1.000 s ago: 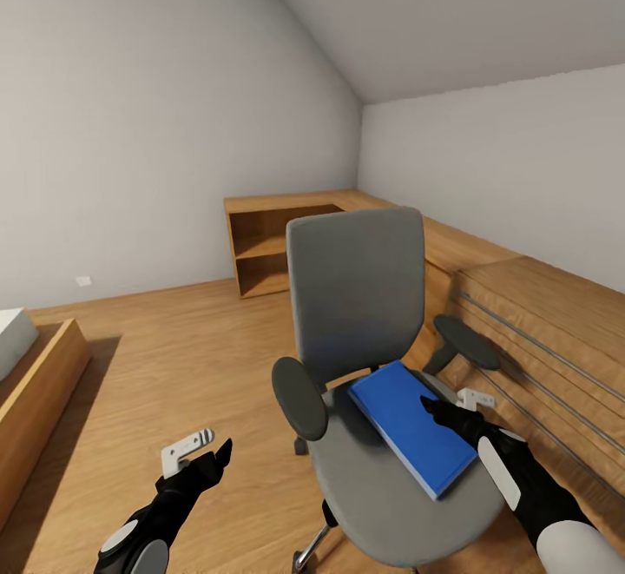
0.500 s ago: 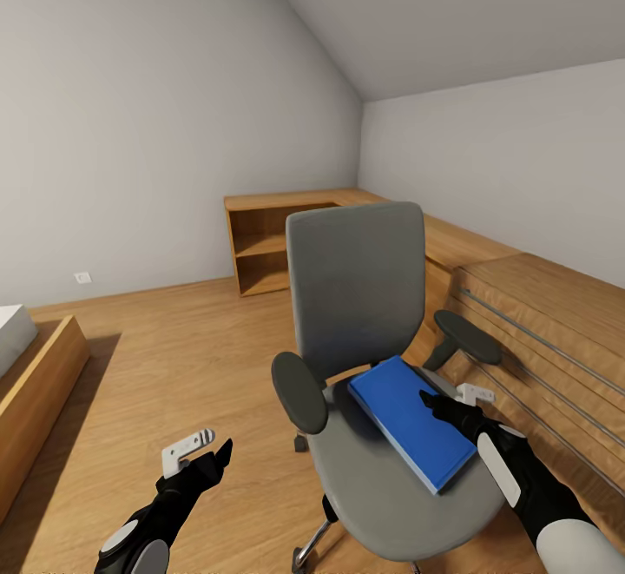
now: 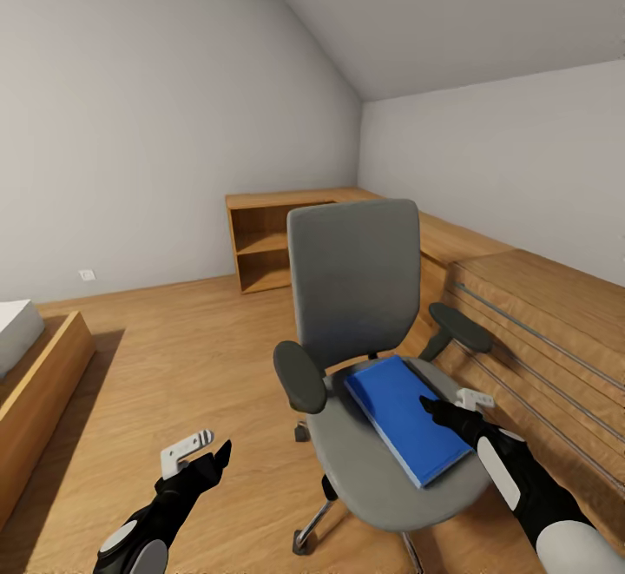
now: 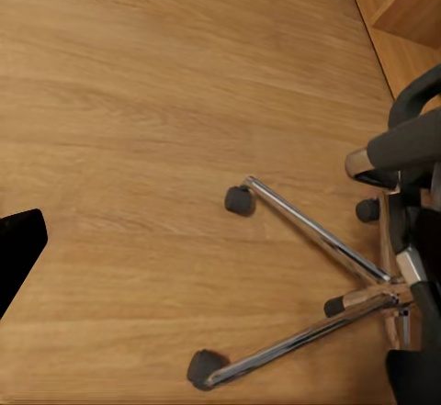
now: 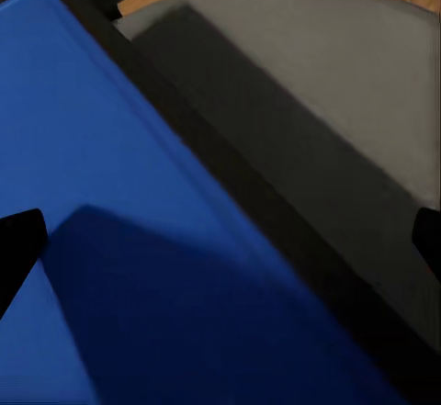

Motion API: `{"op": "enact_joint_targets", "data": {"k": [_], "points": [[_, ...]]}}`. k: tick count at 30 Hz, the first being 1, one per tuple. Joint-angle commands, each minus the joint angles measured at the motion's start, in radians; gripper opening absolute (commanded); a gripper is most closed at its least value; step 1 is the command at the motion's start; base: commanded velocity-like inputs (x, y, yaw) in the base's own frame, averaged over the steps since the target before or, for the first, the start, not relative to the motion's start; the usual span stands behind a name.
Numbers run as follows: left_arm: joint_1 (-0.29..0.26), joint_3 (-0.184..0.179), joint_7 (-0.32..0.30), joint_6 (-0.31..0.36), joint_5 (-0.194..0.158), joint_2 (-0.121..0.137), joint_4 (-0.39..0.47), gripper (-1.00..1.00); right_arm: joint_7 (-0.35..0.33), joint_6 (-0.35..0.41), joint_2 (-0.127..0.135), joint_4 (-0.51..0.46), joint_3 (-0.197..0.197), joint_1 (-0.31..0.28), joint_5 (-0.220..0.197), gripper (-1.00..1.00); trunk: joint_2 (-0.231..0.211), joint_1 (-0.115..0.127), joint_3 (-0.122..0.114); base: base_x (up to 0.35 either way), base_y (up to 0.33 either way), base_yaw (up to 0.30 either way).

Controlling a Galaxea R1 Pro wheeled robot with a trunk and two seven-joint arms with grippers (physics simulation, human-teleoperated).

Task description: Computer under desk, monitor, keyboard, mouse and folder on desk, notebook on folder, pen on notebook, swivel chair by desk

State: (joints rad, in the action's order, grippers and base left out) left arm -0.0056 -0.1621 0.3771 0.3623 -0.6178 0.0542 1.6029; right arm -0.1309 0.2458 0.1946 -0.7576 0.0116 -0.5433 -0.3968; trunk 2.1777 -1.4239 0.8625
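On grey padded swivel chair (image 3: 365,296) seat — flat blue folder (image 3: 404,418) | right gripper (image 3: 438,409) spread above it | left gripper (image 3: 208,457) — jaws apart over floor

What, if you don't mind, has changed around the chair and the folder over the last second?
The robot has backed slightly away from the swivel chair, the blue folder has shifted toward the seat's front edge, and the view shifted a little. The right gripper stays open over the folder, not gripping it. The left gripper hangs unchanged over the floor.

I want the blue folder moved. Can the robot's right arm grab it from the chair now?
Probably yes. The right gripper hangs open just over the blue folder, which lies flat on the swivel chair seat with nothing between them.
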Motion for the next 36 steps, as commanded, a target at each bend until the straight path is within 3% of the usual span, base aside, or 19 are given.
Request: {"op": "enact_joint_targets", "data": {"k": [1,23,36], "points": [[-0.001,-0.002,0.009,0.001,-0.010,0.001,0.002,1.00,-0.001,0.006,0.000,0.018,0.000,0.000,-0.004,1.00,0.000,0.000,0.001,-0.060,0.000,0.000],[-0.001,-0.002,0.009,0.000,-0.008,0.001,0.002,1.00,-0.001,0.004,0.000,0.018,-0.004,0.000,-0.001,1.00,0.000,0.000,0.001,-0.144,0.000,0.000],[-0.001,-0.002,0.009,0.000,-0.009,0.001,0.002,1.00,-0.001,0.004,0.000,0.018,-0.004,0.000,-0.001,1.00,0.000,0.000,0.001,-0.022,0.000,0.000]]}}
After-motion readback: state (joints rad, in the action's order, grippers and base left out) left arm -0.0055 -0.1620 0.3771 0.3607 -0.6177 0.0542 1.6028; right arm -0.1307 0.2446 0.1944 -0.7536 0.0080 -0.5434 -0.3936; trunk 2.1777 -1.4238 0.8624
